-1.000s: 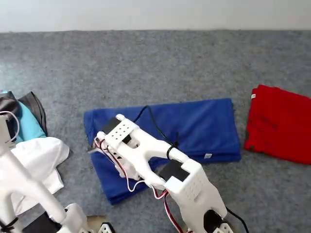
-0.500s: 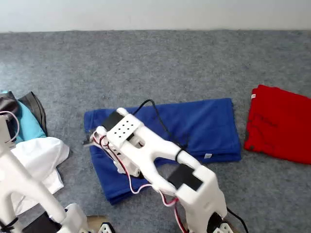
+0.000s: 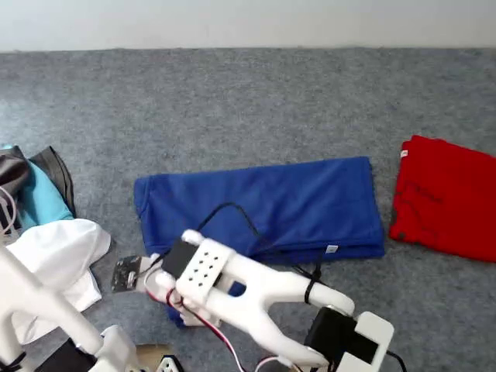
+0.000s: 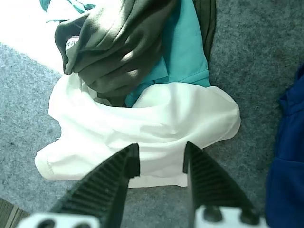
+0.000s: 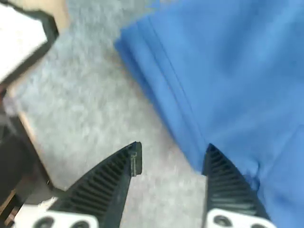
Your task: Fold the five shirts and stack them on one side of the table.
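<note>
1. Right gripper (image 5: 171, 154): jaws spread and empty. It hangs low over the near left corner of the blue shirt (image 3: 263, 205), with one jaw over the hem and the other over bare table (image 3: 232, 101).
2. Left gripper (image 4: 161, 152): jaws spread and empty, poised above the white shirt (image 4: 142, 123).
3. White shirt: crumpled at the near left, just beside the blue shirt's corner but not touching it. It looks limp and light. Any loose edge should pinch easily, but the heap would need shaking out flat before folding.
4. Blue shirt: lies mid-table, doubled lengthwise into a long band, with its near edge partly under the right arm.
   - Handling: soft, light knit that is likely to drape and drag on the felt-like table rather than slide.
   - Hold: best taken at a corner or along the layered hem, with the pinch going through all the layers so the fold stays together.
5. Teal shirt (image 4: 183, 47) and dark shirt (image 4: 123, 42): tangled together behind the white shirt and overlapping it. Lifting one will probably tug the others.
6. Red shirt (image 3: 446, 194): folded at the far right, well apart from the rest. It looks like the start of the stack.
7. Obstructions: the two arms stand close together at the near left, and the right arm's cable trails over the blue shirt.
</note>
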You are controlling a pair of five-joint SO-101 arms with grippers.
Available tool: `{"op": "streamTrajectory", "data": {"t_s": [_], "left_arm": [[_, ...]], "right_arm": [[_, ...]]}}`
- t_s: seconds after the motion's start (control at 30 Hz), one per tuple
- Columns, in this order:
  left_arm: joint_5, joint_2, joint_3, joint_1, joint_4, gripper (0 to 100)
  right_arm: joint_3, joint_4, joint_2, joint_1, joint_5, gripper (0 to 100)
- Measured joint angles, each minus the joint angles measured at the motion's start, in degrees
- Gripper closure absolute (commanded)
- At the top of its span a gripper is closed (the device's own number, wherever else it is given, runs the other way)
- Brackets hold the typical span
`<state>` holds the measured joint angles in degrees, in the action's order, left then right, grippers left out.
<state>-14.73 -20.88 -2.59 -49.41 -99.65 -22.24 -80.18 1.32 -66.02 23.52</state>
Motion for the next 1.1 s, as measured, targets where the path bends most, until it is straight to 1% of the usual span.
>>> {"op": "streamTrajectory", "data": {"t_s": [0.23, 0.3, 0.43, 0.47, 0.6, 0.67, 0.83, 0.97, 1.1], "left_arm": [[0.0, 0.0, 0.0, 0.0, 0.0, 84], [0.0, 0.0, 0.0, 0.0, 0.0, 84], [0.0, 0.0, 0.0, 0.0, 0.0, 84], [0.0, 0.0, 0.0, 0.0, 0.0, 84], [0.0, 0.0, 0.0, 0.0, 0.0, 84], [0.0, 0.0, 0.0, 0.0, 0.0, 84], [0.0, 0.0, 0.0, 0.0, 0.0, 84], [0.0, 0.0, 0.0, 0.0, 0.0, 84], [0.0, 0.0, 0.0, 0.0, 0.0, 84]], "right_arm": [[0.35, 6.51, 8.53, -1.23, 0.0, 74.5], [1.93, 6.77, 11.69, -1.49, -0.18, 78.0], [5.36, 6.68, 15.47, -1.41, -0.18, 91.0], [6.77, 6.68, 16.26, -1.32, -0.18, 92.9], [8.44, 6.68, 17.14, -1.14, -0.18, 95.5], [8.79, 6.68, 17.23, -1.14, -0.18, 98.6], [10.73, 6.07, 18.37, -0.97, -0.18, 98.9], [12.57, 3.87, 17.49, 1.32, -0.09, 98.9], [16.97, 0.7, 15.91, 5.36, -0.09, 98.9]]}}
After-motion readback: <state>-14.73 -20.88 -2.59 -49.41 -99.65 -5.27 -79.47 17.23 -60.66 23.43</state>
